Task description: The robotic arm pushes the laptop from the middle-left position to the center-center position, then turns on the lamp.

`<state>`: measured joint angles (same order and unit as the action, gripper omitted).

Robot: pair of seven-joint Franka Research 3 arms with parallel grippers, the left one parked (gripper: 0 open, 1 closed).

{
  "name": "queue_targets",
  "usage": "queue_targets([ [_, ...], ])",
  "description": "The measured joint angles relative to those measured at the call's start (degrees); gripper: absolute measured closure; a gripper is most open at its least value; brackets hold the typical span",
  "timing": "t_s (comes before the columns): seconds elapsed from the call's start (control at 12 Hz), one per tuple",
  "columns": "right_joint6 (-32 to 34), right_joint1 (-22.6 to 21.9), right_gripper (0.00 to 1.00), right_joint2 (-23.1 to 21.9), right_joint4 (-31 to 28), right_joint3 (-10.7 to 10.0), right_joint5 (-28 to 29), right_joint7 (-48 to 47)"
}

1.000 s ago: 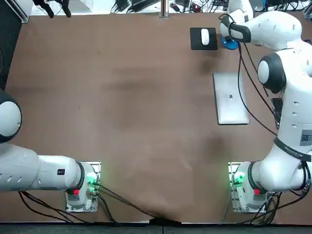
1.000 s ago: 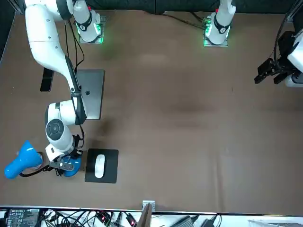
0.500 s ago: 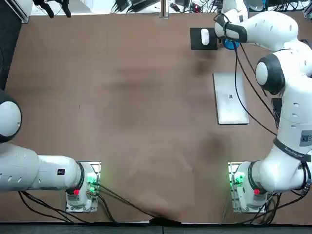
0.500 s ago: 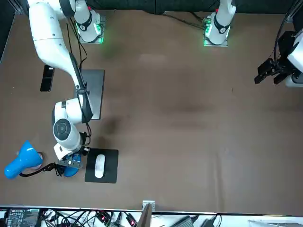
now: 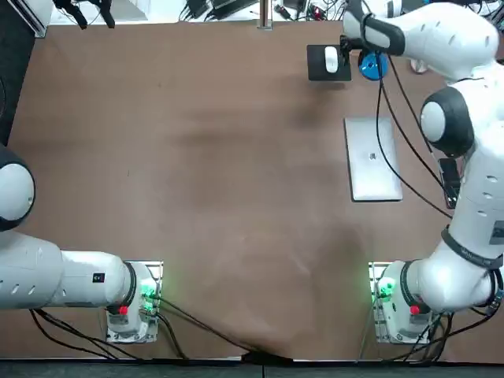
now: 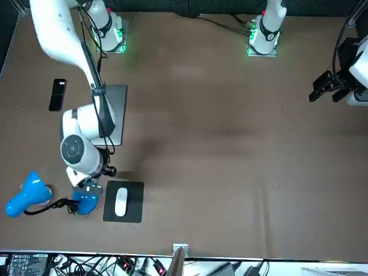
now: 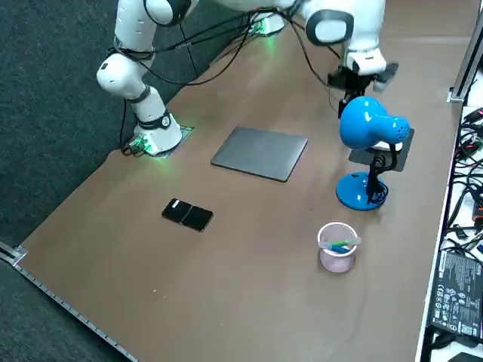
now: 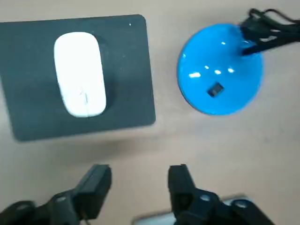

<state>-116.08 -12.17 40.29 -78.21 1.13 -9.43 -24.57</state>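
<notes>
Overhead view, left to right.

1. Mouse pad (image 5: 328,63), dark, at the far edge of the desk (image 5: 197,157), with a white mouse (image 5: 331,59) on it. Neither has moved.
2. Right gripper (image 8: 138,172), over bare desk between pad and lamp. Its jaws are apart and hold nothing. A second ago we logged it low over the lamp base; it has since lifted and drawn back.
3. Lamp base (image 5: 372,65), blue and round, now uncovered, with its switch (image 8: 215,89) on top. We can confirm no glow at the lamp head (image 7: 367,123).
4. Laptop (image 5: 372,159), closed and flat, in the desk's right half, unmoved and well off its middle.
5. Phone (image 6: 57,94), rightmost.

We judge that a switch press was attempted, with the result unconfirmed.
</notes>
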Motion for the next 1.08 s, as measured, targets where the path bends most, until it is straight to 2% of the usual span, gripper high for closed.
queue_targets([
  [0.25,7.5,0.1,0.00,-5.9,-0.2,0.9,1.0,0.3],
  [0.5,14.1,0.1,0.00,-12.3,-0.3,1.7,3.4,2.4],
  [0.58,17.5,0.5,0.00,-16.5,-0.5,1.8,3.6,3.7],
  [0.67,19.1,1.3,0.00,-18.5,-0.6,1.8,3.7,5.3],
  [0.92,24.0,5.9,0.00,-23.5,-0.8,1.6,6.1,13.5],
  [1.08,24.9,9.2,0.00,-26.4,-1.5,1.5,7.0,16.5],
])
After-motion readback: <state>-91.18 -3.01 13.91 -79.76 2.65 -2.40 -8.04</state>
